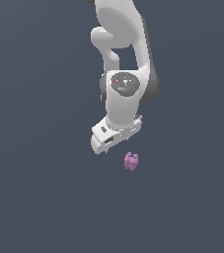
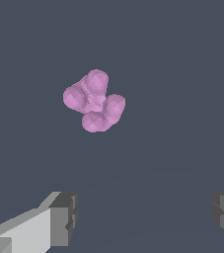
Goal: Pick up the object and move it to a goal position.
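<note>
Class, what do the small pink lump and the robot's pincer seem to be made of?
Pink lump: looks like matte plastic or clay; even colour, soft rounded lobes, no shine. Pincer: smooth white shell with grey, blocky fingertips, perhaps plastic or rubber; a render, so uncertain.

Small pink-purple lumpy piece (image 1: 131,161) (image 2: 94,101), four rounded lobes with notches between them, matte. Lies alone on flat dark grey-blue ground, apart from everything, nothing touching it, not held.
</note>
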You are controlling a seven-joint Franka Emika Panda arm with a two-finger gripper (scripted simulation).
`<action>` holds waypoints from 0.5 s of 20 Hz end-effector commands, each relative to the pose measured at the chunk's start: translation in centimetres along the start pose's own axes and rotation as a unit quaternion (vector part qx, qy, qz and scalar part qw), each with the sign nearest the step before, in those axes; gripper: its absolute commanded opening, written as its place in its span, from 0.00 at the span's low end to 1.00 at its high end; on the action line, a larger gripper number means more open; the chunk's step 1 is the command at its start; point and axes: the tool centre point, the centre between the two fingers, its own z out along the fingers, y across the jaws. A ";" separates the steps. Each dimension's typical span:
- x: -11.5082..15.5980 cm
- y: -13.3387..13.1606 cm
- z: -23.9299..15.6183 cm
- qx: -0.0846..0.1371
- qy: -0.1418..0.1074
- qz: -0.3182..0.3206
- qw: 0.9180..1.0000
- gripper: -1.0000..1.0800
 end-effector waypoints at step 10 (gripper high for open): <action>3.8 -2.0 0.3 0.003 0.010 -0.182 0.983 0.96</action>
